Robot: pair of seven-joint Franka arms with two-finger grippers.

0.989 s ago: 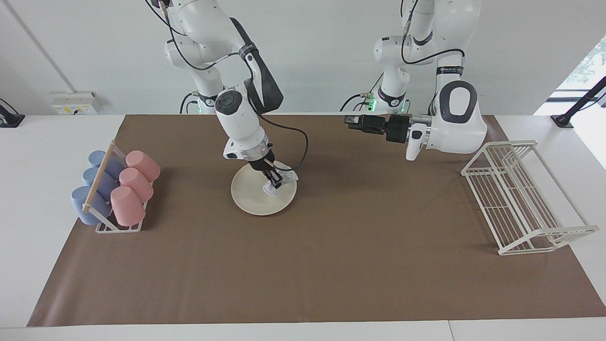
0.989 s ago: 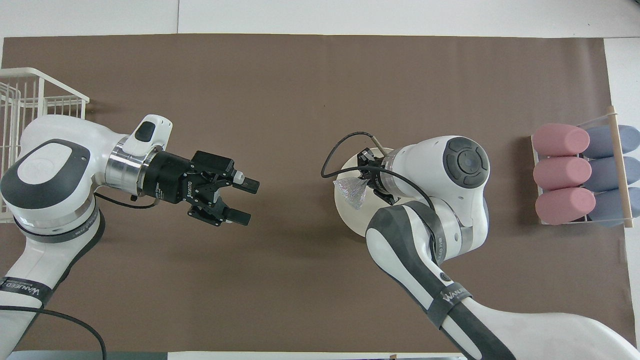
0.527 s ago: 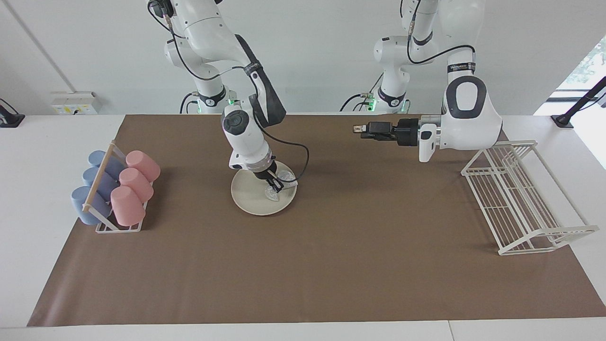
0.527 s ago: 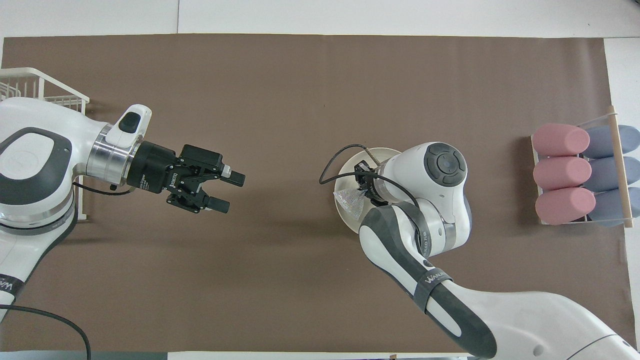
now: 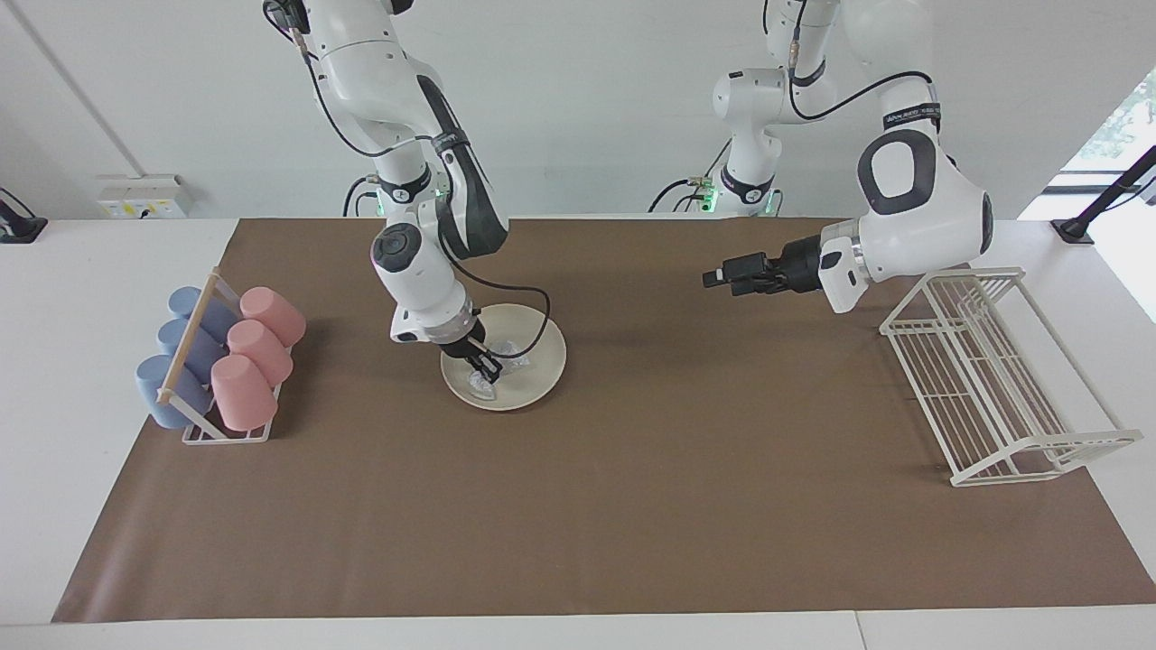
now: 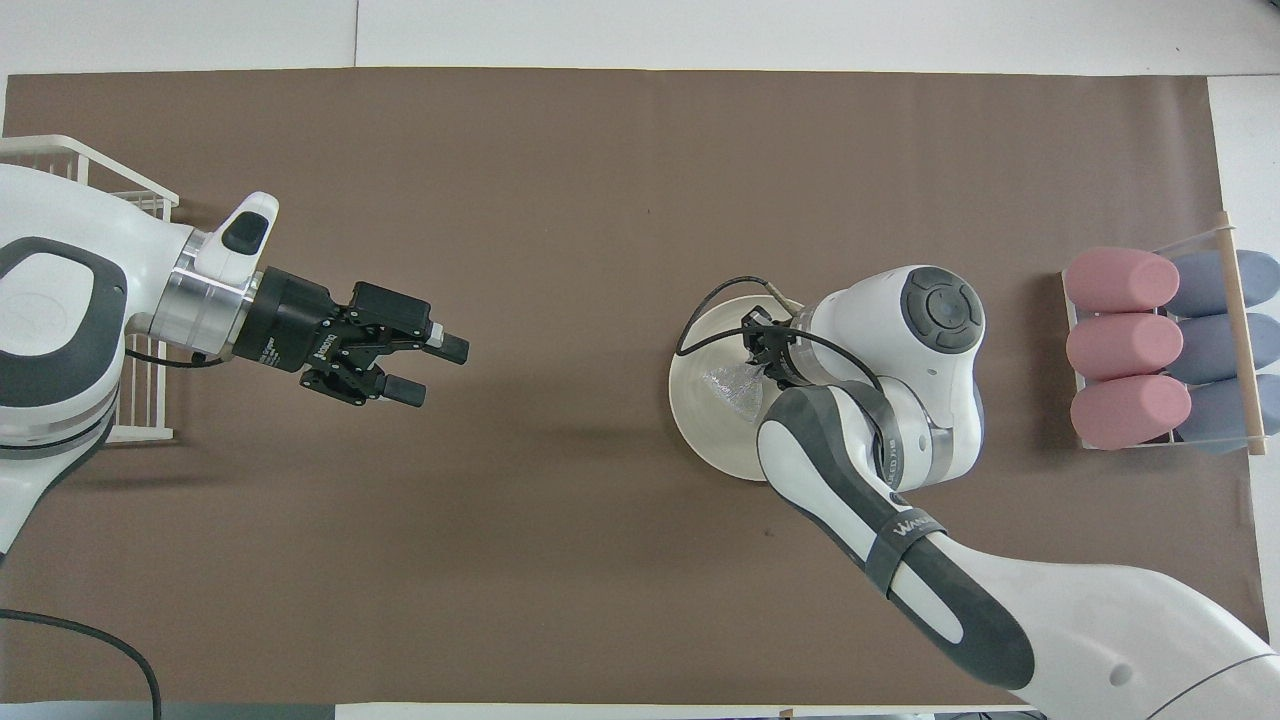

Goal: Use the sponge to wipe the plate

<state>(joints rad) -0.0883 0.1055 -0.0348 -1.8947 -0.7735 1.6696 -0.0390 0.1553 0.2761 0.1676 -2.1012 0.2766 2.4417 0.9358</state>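
Facing view: right claw [image 5: 489,371] clamped on the sponge [image 5: 481,386], pressing it onto the plate [image 5: 533,366], on the side toward the cup rack [image 5: 212,361]. Plate lies on the brown mat [image 5: 578,506] covering the tabletop, between cup rack and wire rack [image 5: 984,379], nearer the cup rack. Left claw [image 5: 720,275] hangs over bare mat, level, pointing toward the plate; arm is moving.

Overhead view: sponge [image 6: 738,388] near the plate's [image 6: 700,420] middle, right claw [image 6: 758,352] partly hidden under its wrist. Left claw [image 6: 430,358] fingers spread wide, holding nothing.
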